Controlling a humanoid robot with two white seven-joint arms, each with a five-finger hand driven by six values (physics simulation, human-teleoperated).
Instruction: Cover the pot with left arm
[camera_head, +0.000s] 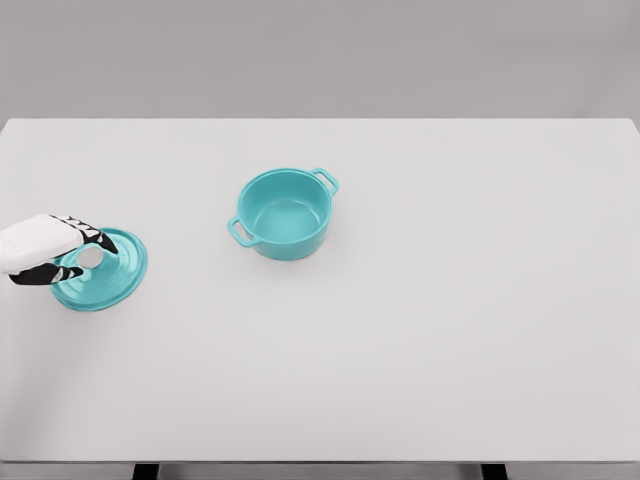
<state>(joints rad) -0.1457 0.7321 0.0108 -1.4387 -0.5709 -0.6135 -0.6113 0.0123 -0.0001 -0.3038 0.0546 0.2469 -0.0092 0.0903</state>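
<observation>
- My left hand (55, 252) held its open fingers over the knob of the round teal metal lid (100, 270), ready to grip.
- The open teal two-handled pot (284, 212) stood well apart, uncovered.

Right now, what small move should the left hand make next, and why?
Probably close the fingers on the lid's knob: the left hand sits over the lid, which lies flat on the table, while the pot stands open to its right.

Pot (285, 213) stands upright, uncovered, on tabletop (450, 330), a little left of centre. Lid (108, 272) lies flat on tabletop, well apart to pot's left and slightly nearer. Left hand (60, 250) enters from left edge, over lid's knob.
</observation>
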